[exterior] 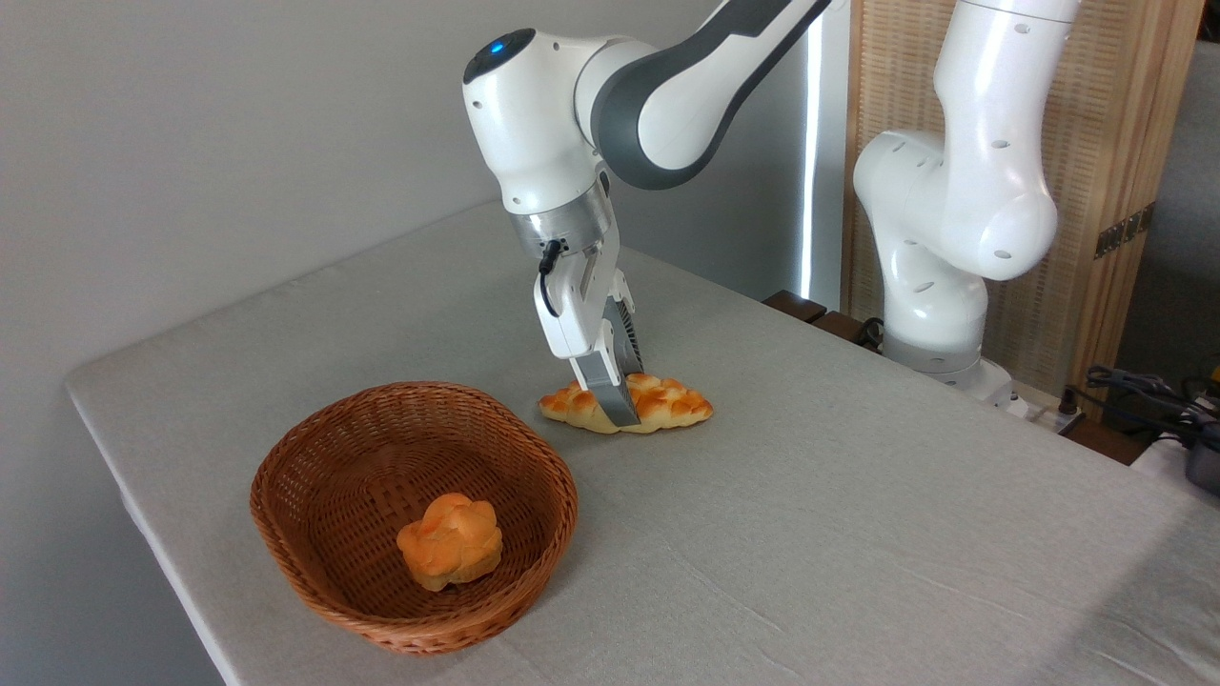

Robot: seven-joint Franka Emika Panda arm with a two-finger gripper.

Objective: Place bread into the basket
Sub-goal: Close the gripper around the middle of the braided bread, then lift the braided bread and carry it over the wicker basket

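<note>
Camera view, nearest first: your wicker basket [324,562] sits at the front left of the worktop [858,534], and it already holds a small round knotted bun [450,540] towards its near side. Just beyond the basket's far rim, the braided loaf [667,402] lies flat on the cloth, apart from the basket. Your end effector [615,405] is down on the loaf left of its middle, one finger [612,393] crossing the near side; the other finger is hidden behind it, so you cannot tell from here whether the jaws have closed on the bread or only straddle it.

Watch three things. The grip looks off-centre, so the longer right end may droop or swing when you lift, and the loaf could slip out. A low carry could catch the rim and shove or tip the light basket. Dropping the loaf onto the bun may leave it propped on the rim.

No brand, label or writing is readable anywhere.
</note>
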